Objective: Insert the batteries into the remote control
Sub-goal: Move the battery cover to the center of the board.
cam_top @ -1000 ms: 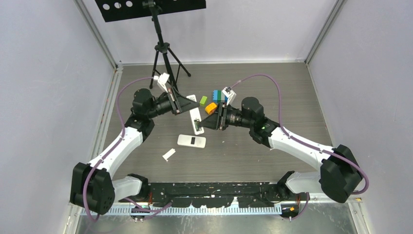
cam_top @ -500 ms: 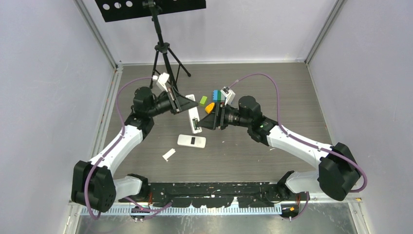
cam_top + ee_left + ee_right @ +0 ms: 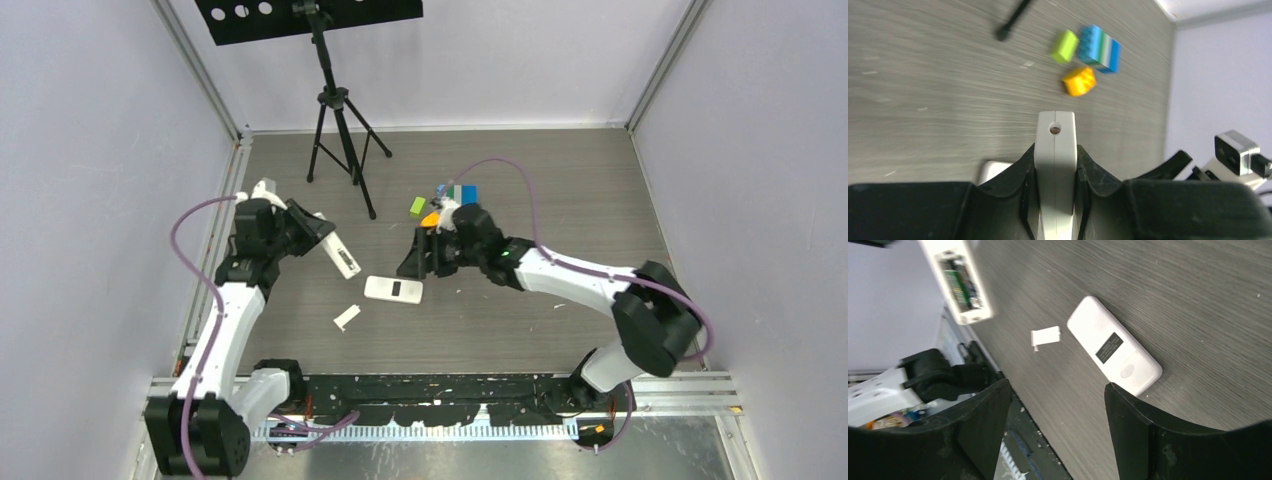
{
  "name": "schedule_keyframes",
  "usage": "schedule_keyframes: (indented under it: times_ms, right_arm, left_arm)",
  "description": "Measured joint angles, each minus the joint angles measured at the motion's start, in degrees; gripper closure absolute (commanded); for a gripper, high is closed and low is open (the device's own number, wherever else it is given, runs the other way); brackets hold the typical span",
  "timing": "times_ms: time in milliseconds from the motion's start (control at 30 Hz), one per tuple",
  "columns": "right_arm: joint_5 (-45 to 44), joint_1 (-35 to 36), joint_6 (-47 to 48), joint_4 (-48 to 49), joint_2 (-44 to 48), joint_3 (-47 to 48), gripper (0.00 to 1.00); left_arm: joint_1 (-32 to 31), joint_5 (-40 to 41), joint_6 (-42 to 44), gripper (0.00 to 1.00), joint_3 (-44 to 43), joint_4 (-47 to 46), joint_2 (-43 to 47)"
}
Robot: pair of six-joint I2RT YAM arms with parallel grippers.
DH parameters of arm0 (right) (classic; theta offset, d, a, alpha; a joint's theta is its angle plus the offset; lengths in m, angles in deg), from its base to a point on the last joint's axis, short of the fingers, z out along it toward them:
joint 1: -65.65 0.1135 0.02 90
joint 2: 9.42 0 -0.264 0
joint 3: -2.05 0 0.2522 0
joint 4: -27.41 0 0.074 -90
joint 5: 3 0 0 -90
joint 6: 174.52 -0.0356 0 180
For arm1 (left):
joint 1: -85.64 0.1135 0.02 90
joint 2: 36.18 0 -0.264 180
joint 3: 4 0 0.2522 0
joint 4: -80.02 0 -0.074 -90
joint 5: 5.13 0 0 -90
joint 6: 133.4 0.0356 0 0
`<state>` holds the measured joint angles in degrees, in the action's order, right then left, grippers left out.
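My left gripper (image 3: 328,238) is shut on a white remote control (image 3: 342,256), held above the table at the left. In the left wrist view the remote control (image 3: 1055,130) stands edge-on between the jaws of the left gripper (image 3: 1055,152). From the right wrist its open compartment (image 3: 960,287) shows a greenish battery (image 3: 957,282) inside. My right gripper (image 3: 413,262) hovers mid-table with the right gripper (image 3: 1055,390) open and nothing between its fingers. It is well apart from the held remote.
A second white remote (image 3: 393,289) lies face down below the right gripper, also in the right wrist view (image 3: 1113,346). A small white battery cover (image 3: 347,317) lies near it. Green (image 3: 418,207), orange (image 3: 430,217) and blue (image 3: 462,192) blocks sit behind. A tripod (image 3: 340,130) stands at the back.
My left arm has swung left and back toward the near side, carrying the remote away from the right gripper. The right gripper has opened wide and dropped slightly toward the second remote.
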<state>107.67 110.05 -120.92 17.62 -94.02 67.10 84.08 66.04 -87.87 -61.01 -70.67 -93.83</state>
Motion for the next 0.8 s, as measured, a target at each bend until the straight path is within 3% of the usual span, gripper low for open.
schedule_keyframes:
  times_ms: [200, 333, 400, 533, 800]
  right_arm:
    - [-8.8, 11.8, 1.7, -3.1, -13.2, 10.0, 0.40]
    - [-16.6, 19.1, 4.6, -3.7, -22.2, 18.9, 0.43]
    - [-20.2, 21.9, 6.8, -3.9, -26.1, 22.6, 0.50]
    - [-25.9, 26.5, 12.6, -5.4, -33.7, 29.9, 0.52]
    - [-33.9, 30.5, 23.4, -5.9, -41.3, 35.7, 0.46]
  left_arm:
    - [0.6, 17.0, 3.8, 1.00, -1.1, 10.9, 10.7]
    - [0.6, 25.1, 6.6, 1.00, -4.8, 16.1, 11.8]
    - [0.6, 28.3, 7.8, 1.00, -6.6, 17.4, 11.6]
    - [0.7, 32.1, 9.1, 1.00, -7.6, 18.0, 11.3]
    - [1.1, 35.0, 10.4, 1.00, -7.6, 19.0, 9.3]
